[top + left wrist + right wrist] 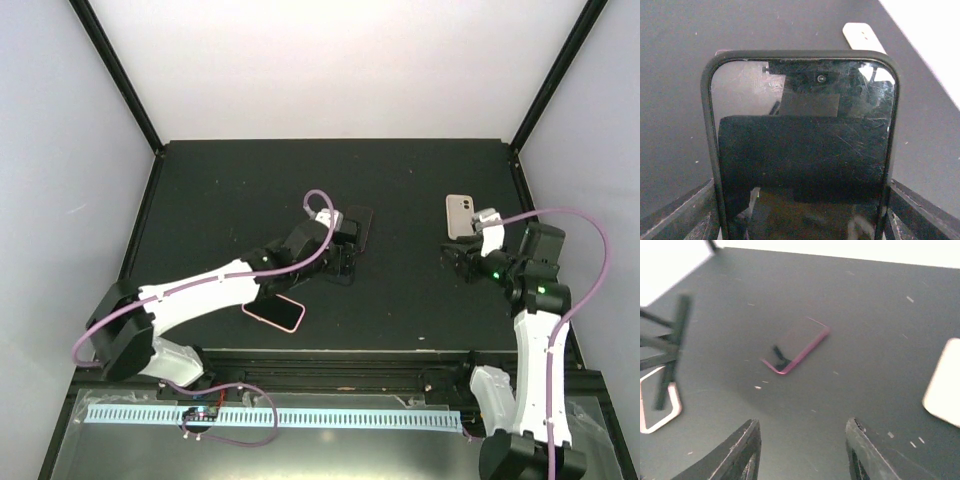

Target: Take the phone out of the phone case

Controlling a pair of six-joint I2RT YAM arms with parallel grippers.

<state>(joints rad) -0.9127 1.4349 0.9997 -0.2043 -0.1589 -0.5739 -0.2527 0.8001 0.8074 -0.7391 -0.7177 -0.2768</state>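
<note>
Centrally above the dark desk [220, 200], black phone case [805, 54] with the phone [805, 150] inside was held screen-up, long axis running near to far, top end pointing away from the left tool [801, 187], which clasped its long sides, right tool [802, 422] half-open, empty, well apart.

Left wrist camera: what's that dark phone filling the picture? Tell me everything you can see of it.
The phone is a black glass slab, screen up, scratched and smudged, reflecting the camera above it. A matte black case with rounded corners wraps its edges. The left gripper clasps the case's two long sides, one finger on each. The dark table lies beneath.
</note>
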